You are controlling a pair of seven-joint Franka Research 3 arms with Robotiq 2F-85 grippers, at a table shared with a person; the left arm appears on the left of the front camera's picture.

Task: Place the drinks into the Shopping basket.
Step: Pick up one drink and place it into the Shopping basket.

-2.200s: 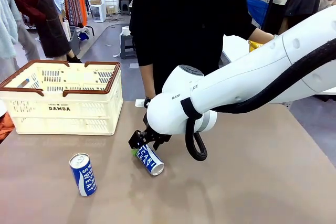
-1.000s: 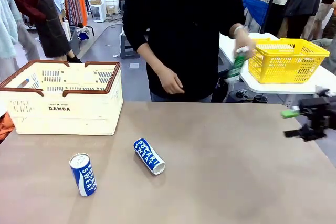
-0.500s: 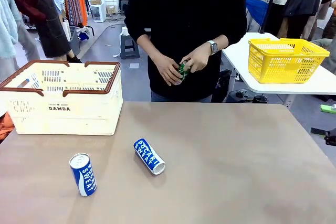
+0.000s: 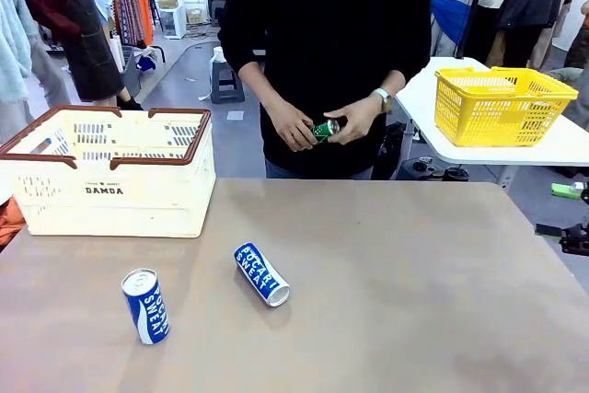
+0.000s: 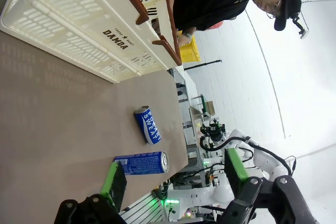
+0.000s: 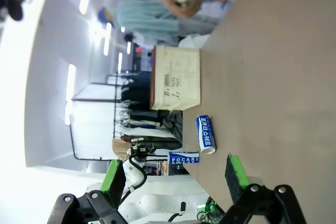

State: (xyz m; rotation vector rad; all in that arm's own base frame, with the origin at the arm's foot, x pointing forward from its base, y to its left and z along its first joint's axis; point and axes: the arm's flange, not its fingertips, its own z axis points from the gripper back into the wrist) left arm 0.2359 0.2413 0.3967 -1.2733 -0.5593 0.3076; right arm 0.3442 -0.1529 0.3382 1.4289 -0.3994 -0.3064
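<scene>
Left end effector (image 5: 176, 174) and right end effector (image 6: 174, 174): both released.
Upright Pocari can (image 5: 142, 163) stands just ahead of the left one, the nearer of the two.

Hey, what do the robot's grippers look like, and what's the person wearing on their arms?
The left gripper and right gripper are black two-finger claws with bright green pads. The person wears black long sleeves and a wristwatch.
</scene>
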